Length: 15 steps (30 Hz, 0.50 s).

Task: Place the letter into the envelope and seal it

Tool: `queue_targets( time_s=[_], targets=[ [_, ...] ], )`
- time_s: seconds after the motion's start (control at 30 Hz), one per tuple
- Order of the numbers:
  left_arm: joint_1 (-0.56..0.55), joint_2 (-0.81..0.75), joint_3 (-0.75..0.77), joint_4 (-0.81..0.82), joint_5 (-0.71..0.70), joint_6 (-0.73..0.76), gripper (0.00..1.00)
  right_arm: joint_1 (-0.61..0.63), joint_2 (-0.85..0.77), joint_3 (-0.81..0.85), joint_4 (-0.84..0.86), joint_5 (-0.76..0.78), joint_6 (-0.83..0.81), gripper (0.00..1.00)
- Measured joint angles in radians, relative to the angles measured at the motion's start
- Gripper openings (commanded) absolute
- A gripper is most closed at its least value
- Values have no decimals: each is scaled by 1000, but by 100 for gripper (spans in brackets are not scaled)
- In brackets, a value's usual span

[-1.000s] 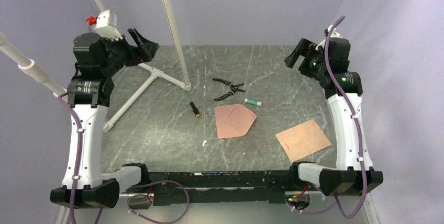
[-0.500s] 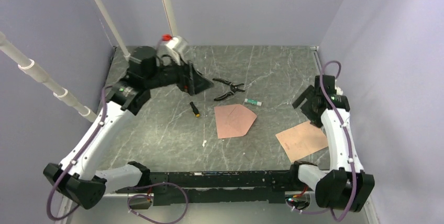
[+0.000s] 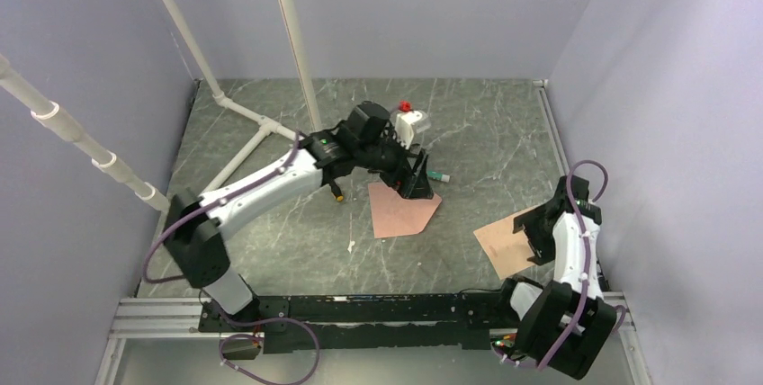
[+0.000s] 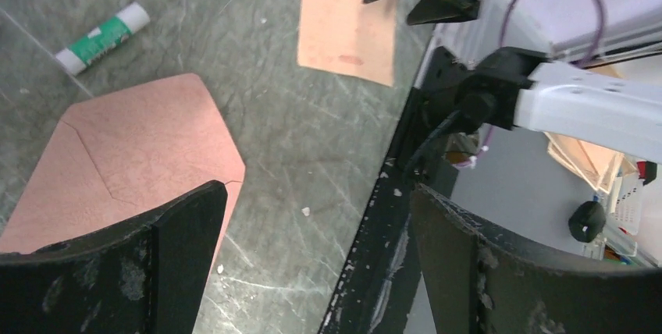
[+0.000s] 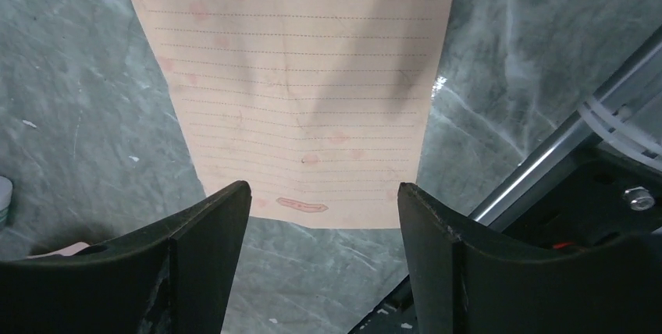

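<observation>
Left arm reaches from its base at the near-left out over the table [image 3: 270, 232] toward the middle, elbow low, wrist bent down. The left gripper [image 3: 417, 185] hangs over the far edge of the envelope [image 3: 400, 210]. Its claw is released: in the wrist view the left gripper's [image 4: 316, 217] two black fingers [image 4: 183, 232] are spread wide with nothing between them, only bare table and a corner of the envelope [image 4: 140, 147] below.

Right arm is folded tight over its own base at the near-right, forearm upright, wrist tipped down. The right gripper [image 3: 533, 228] sits over the right part of the letter [image 3: 504, 246]. Claw also released: the right gripper [image 5: 322, 193] has its fingers [image 5: 207, 240] apart, straddling the near short edge of the letter [image 5: 297, 76]. No grasp; can't tell whether the tips touch the paper.

Envelope lies flat at table centre with the flap open. The flap's point faces right toward the letter, and the body's long edge runs near to far, slightly tilted.

Letter lies flat at the near-right, well apart from the envelope and skewed. Its long axis runs from near-left up to far-right. Ruled side is up with faint pink spots, and the lines run across the short way.

A glue stick [image 3: 438, 174] lies just beyond the envelope's far-right corner. A small black cylinder with a yellow end [image 3: 337, 194] lies left of the envelope, by the left forearm.
</observation>
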Motion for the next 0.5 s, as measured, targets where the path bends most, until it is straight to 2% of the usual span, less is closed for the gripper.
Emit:
queue_targets(
  time_s=[0.13, 0.3, 0.5],
  targets=[
    [-2, 144, 24, 6, -10, -1, 93, -17, 60, -5, 31, -56, 0, 75],
    [3, 354, 155, -14, -7, -16, 91, -21, 129, -34, 96, -120, -1, 70],
    [3, 477, 225, 17, 69, -70, 91, -23, 241, -58, 155, -180, -24, 65]
  ],
)
